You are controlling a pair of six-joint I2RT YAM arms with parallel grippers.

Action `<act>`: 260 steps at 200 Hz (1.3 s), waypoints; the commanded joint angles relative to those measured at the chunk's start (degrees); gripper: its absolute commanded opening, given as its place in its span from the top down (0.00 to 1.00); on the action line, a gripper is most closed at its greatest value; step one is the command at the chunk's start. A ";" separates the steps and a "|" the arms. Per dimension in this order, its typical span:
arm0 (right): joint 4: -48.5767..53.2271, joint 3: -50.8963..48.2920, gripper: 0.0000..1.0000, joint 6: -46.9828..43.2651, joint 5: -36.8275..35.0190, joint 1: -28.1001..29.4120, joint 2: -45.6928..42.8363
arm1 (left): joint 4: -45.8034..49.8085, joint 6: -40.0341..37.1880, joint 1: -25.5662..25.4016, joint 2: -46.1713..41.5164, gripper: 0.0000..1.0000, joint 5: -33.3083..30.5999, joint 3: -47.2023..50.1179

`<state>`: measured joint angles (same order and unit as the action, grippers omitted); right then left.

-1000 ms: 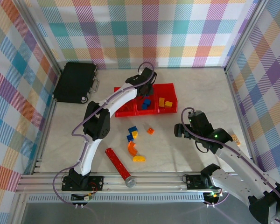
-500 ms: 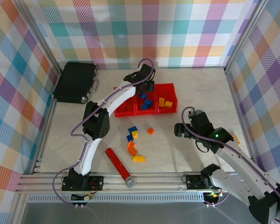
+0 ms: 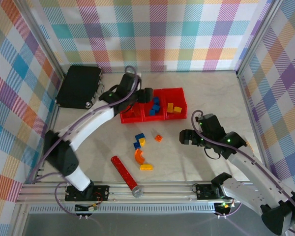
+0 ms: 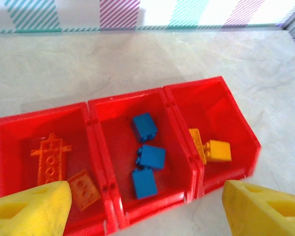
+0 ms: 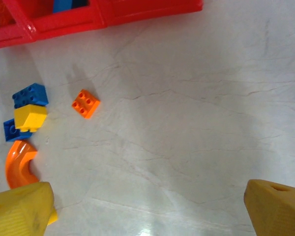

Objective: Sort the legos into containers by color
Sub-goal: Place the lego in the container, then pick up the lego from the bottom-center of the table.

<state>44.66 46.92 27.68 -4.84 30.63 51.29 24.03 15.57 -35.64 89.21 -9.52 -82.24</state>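
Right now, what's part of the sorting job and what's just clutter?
Job: red bins, sorted bricks inside, blue-yellow cluster, small orange brick, orange arch, yellow piece.
Lying about: black case, red cylinder.

A pale, marble-veined tabletop lay under soft, even light that left a faint glare on its surface. A black rectangular hard case with a handle sat on it in a far corner. Close behind and beside the case rose cloth walls in pastel plaid. Well in front of the case, a long slotted aluminium rail edged the table.
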 commanded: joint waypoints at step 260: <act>-28.95 -3.23 0.12 -51.85 8.80 35.63 27.10 | 34.77 37.66 -7.95 -63.32 0.15 -13.10 40.35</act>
<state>21.82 43.77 -13.41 1.54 66.04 77.23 50.89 49.67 -43.27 30.50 -20.69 -41.52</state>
